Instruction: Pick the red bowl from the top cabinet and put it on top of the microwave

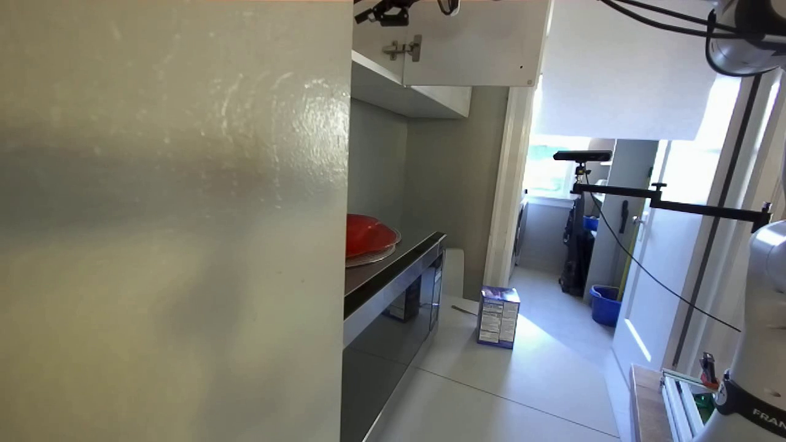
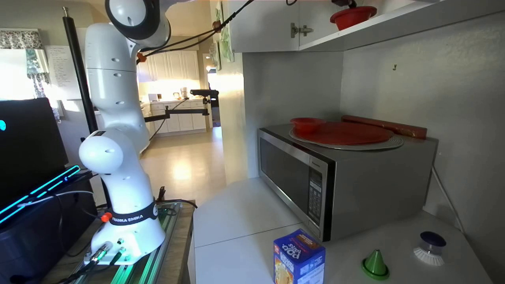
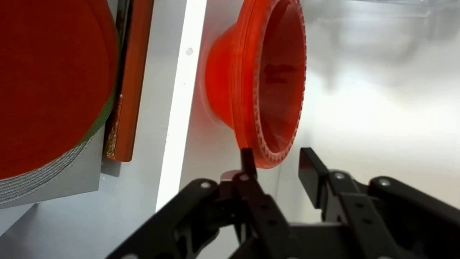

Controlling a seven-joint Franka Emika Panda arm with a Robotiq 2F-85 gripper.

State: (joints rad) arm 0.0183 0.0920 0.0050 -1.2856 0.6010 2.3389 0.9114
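The red bowl (image 3: 222, 75) stands near the front edge of the top cabinet's white shelf (image 2: 398, 29), its cavity facing up. My gripper (image 3: 276, 156) is open in the wrist view. The bowl's near rim reaches between the fingertips. The left fingertip (image 3: 248, 160) overlaps the outer side of that rim, though contact is unclear; a gap separates the right finger (image 3: 309, 172) from the bowl. In an exterior view only dark parts of the gripper show above the bowl (image 2: 352, 17), cut off by the frame. Below the cabinet sits the microwave (image 2: 386, 189).
On the microwave lie a round red cover (image 2: 355, 133) over a woven mat (image 2: 378, 146), another red bowl (image 2: 307, 124) and a long red-brown box (image 2: 414, 130). The cabinet door (image 2: 264, 25) hangs open. A blue box (image 2: 299, 256) stands on the counter.
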